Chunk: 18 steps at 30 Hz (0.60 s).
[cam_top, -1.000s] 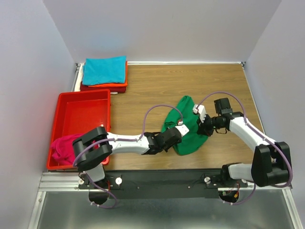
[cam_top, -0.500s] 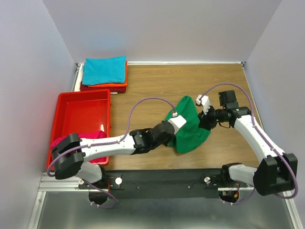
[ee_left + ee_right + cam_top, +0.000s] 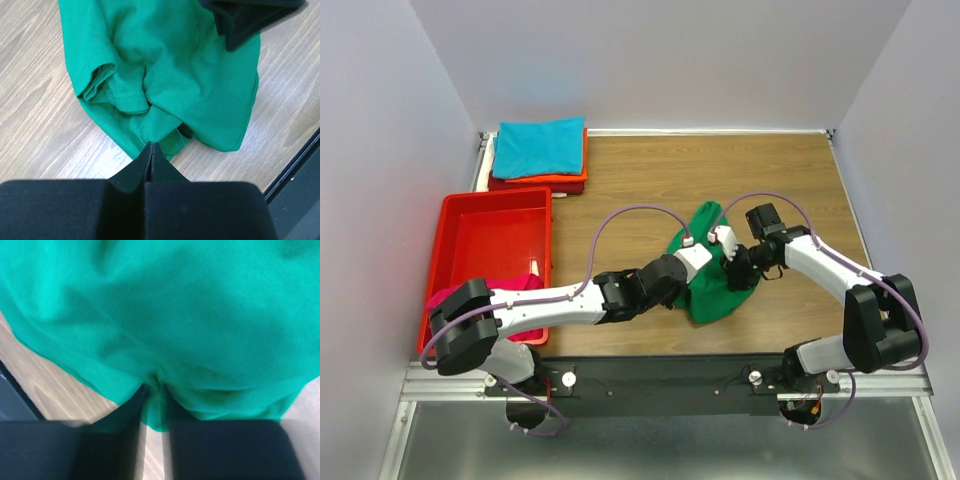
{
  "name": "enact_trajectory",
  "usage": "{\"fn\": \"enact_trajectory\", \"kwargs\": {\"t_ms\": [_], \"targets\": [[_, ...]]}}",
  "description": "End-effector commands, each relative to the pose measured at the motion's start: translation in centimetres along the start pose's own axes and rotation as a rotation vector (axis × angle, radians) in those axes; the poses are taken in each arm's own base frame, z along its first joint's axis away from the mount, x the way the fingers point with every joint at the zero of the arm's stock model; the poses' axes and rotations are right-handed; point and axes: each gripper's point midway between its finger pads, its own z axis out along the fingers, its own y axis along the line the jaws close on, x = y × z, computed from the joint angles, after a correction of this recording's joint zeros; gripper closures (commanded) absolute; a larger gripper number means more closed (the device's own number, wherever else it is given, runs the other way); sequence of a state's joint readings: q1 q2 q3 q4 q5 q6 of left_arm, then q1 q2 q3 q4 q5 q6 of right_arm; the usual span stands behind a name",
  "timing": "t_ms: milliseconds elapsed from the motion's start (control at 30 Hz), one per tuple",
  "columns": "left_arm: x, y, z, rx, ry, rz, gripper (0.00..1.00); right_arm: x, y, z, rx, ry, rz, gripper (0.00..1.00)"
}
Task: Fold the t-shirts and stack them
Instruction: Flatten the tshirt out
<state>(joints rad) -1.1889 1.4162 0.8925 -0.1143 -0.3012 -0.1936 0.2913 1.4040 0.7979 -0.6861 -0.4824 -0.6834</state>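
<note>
Fingers (image 3: 134, 171) of the left gripper (image 3: 151, 145) are pressing tight together, pinching a small fold at the near edge of the green t-shirt (image 3: 190, 75), with no gap showing between them. From where I am standing, the right gripper (image 3: 154, 390) is biting into the same shirt from the 3 o'clock side; its two fingers are sitting narrow, with a tuck of green cloth squeezed between them. The shirt is lying bunched and creased on the wooden table (image 3: 640, 170), at about 5 o'clock from the table's middle, with the two wrists crowding over it and nearly touching each other. Off at the 10 o'clock corner a teal t-shirt (image 3: 540, 147) is resting folded on top of an orange t-shirt (image 3: 572, 179), which is lying on a dark red t-shirt (image 3: 535, 187). At 8 o'clock the red tray (image 3: 495, 196) is sitting along the table's edge, and a magenta t-shirt (image 3: 445, 300) is lying crumpled in its near end, partly hidden by the left arm.
</note>
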Motion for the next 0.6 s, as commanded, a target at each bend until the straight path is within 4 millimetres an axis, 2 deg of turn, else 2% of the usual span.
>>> {"fn": "enact_trajectory", "kwargs": {"t_ms": [0, 67, 167, 200, 233, 333, 367, 433, 467, 500, 533, 567], "targets": [[-0.5, -0.4, -0.1, 0.019, -0.025, -0.037, 1.00, -0.6, -0.7, -0.1, 0.048, -0.005, -0.003, 0.90], [-0.8, -0.1, -0.5, 0.020, -0.043, -0.052, 1.00, -1.3, -1.4, -1.5, 0.123, -0.024, -0.017, 0.99], [-2.0, 0.6, -1.5, 0.021, -0.083, -0.081, 1.00, -3.2, -3.1, -4.8, 0.271, -0.066, -0.042, 1.00], [-2.2, 0.6, -1.8, 0.030, -0.095, -0.089, 1.00, -3.2, -4.0, -6.1, 0.344, -0.052, -0.042, 1.00], [-2.7, 1.1, -2.1, 0.026, -0.108, -0.100, 1.00, -4.5, -4.9, -7.9, 0.404, -0.082, -0.051, 1.00], [-4.9, 1.8, -4.0, 0.048, -0.185, -0.130, 1.00, -6.3, -6.3, -12.8, 0.547, -0.145, -0.037, 1.00], [-6.2, 2.2, -5.2, 0.056, -0.229, -0.142, 1.00, -7.8, -6.7, -15.1, 0.602, -0.193, -0.037, 0.99], [-8.8, 2.3, -7.5, 0.088, -0.313, -0.141, 1.00, -9.0, -7.5, -19.2, 0.712, -0.252, -0.023, 1.00], [-9.8, 2.6, -8.4, 0.092, -0.346, -0.143, 1.00, -10.5, -7.9, -22.4, 0.783, -0.304, -0.032, 1.00], [-11.9, 2.8, -10.3, 0.107, -0.413, -0.138, 1.00, -10.8, -8.1, -24.4, 0.831, -0.334, -0.023, 0.99], [-12.8, 2.9, -11.3, 0.111, -0.442, -0.137, 1.00, -11.3, -8.3, -26.0, 0.867, -0.358, -0.022, 1.00], [-13.8, 3.2, -12.4, 0.111, -0.475, -0.140, 1.00, -12.7, -8.0, -29.1, 0.925, -0.414, -0.034, 0.99]]}}
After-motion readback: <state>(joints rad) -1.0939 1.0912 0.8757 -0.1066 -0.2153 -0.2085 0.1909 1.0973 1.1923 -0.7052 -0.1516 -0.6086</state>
